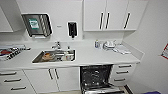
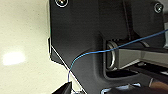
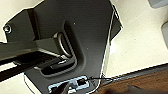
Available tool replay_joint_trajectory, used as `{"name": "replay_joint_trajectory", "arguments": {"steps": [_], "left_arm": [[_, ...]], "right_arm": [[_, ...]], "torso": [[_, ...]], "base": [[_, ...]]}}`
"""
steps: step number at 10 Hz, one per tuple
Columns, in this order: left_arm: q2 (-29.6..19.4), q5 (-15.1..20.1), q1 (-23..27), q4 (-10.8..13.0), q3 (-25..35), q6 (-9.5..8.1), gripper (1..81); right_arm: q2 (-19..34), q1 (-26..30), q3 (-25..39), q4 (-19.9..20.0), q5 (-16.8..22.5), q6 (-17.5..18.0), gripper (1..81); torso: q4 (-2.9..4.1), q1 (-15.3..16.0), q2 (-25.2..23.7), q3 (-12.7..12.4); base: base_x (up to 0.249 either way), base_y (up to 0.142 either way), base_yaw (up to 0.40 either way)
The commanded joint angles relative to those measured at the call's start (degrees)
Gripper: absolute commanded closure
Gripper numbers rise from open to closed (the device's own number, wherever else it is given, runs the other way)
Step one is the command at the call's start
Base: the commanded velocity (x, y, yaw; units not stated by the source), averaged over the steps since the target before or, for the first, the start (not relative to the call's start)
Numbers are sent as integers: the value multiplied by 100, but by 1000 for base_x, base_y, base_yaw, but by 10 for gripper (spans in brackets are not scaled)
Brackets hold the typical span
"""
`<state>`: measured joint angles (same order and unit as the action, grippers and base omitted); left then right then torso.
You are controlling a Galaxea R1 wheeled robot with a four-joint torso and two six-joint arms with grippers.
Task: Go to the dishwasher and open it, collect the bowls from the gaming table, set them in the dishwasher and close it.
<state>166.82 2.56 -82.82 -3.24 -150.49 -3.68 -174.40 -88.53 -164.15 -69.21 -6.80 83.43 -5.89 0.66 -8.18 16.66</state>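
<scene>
Dishwasher (image 1: 96, 76) open toward the camera, door dropped flat; pincer state unclear.

One dishwasher (image 1: 96, 77) is seen, its door let down. One sink (image 1: 53, 56) is set into one white countertop (image 1: 100, 58), with one tap (image 1: 57, 45) behind it. One paper towel dispenser (image 1: 37, 24) and one dark soap dispenser (image 1: 72, 29) are fixed to the wall. Three bar handles are counted on the upper cabinets (image 1: 113, 15), and three drawers (image 1: 122, 72) are stacked just beside the dishwasher
</scene>
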Motion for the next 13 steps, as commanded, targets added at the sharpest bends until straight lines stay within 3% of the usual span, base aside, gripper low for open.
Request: {"name": "replay_joint_trajectory", "arguments": {"steps": [1, 2, 3, 6, 10, 13], "left_arm": [[-69, 333, 261, -45, -7, 25, 10], [-69, 333, 253, -45, -7, 25, 10], [-69, 333, 261, -28, -7, 25, 10], [-51, 333, 262, -27, -7, 25, 10], [-43, 333, 253, -19, -7, 25, 10], [-25, 333, 262, -10, -7, 25, 10]], "right_arm": [[-19, 217, 42, 1155, 478, -1083, 10], [-19, 225, 94, 1550, 496, -1575, 10], [-36, 252, 120, 1959, 704, -2036, 10], [8, 322, 209, 2983, 1032, -3184, 10], [122, 419, 341, 2614, 865, -3580, 10], [113, 419, 376, 2649, 865, -3544, 10]], "torso": [[0, -66, 540, 0], [0, -66, 765, 2], [0, -26, 402, 2], [0, -44, 666, 9], [0, -44, 651, 11], [0, -44, 653, -596]], "base": [[0, 0, 0], [0, 0, 0], [0, 0, 0], [0, 0, 0], [0, 0, 0], [0, 0, 0]]}}
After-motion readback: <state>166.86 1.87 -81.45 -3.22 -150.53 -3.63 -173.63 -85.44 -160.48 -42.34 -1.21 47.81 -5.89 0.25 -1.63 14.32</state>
